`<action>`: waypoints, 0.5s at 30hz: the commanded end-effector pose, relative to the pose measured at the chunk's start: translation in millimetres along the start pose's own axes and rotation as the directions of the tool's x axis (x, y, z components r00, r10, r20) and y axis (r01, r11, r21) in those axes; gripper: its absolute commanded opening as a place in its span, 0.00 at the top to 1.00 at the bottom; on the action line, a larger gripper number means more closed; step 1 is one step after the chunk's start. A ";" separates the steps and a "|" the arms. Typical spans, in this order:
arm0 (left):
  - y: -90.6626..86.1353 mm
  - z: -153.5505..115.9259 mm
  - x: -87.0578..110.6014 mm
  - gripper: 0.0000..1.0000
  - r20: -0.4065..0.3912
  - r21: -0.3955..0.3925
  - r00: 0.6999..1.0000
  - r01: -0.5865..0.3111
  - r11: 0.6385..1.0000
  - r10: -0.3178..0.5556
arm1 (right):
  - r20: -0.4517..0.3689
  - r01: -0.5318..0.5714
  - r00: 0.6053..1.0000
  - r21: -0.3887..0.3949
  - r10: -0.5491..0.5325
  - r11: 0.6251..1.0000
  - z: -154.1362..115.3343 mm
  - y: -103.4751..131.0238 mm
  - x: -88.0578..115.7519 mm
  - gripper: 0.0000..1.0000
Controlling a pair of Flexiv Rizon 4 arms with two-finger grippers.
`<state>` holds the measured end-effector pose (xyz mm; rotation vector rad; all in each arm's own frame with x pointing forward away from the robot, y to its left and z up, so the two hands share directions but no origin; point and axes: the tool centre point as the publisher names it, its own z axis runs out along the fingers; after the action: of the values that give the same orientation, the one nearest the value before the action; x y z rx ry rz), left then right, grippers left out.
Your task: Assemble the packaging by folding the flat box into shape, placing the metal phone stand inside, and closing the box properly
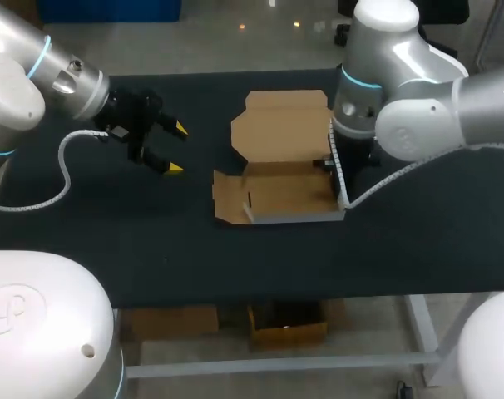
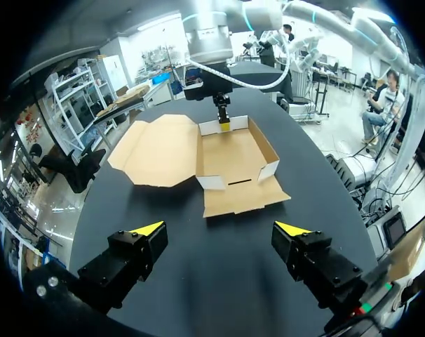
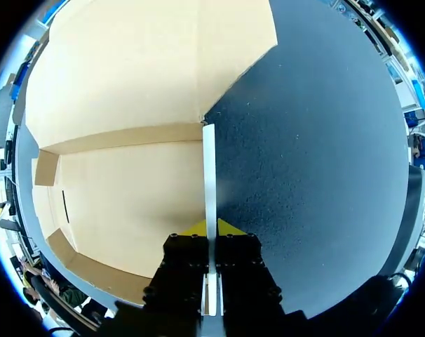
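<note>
My right gripper is clenched on the box's thin side wall, one finger inside and one outside, holding it upright. The box sits in the middle of the table. Its lid lies open and flat on the far side, and the opposite end flap is splayed on the tabletop. I judge I should hold this wall square and bring in my left gripper to raise that flap; it hangs released, well left of the box. I see no phone stand. The right arm's cable droops beside the box corner and could snag.
</note>
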<state>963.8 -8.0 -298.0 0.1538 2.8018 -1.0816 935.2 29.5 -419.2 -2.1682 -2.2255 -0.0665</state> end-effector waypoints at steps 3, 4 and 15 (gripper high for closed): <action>-0.3 -0.6 -0.8 0.00 -0.004 -0.003 1.000 0.001 1.000 -0.001 | 0.001 0.000 1.000 0.008 0.000 1.000 -1.0 1.8 0.7 1.00; -0.3 -0.6 -0.8 0.00 -0.004 -0.003 1.000 0.001 1.000 -0.001 | 0.001 0.000 1.000 0.010 0.000 1.000 -1.2 2.0 0.6 1.00; -0.3 -0.6 -0.8 0.00 -0.004 -0.003 1.000 0.001 1.000 -0.001 | 0.027 -0.022 0.999 0.046 0.020 0.999 -3.4 2.4 0.4 1.00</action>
<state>963.8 -8.0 -298.1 0.1538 2.8018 -1.0816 933.3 27.2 -418.3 -2.1835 -2.2004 -0.0190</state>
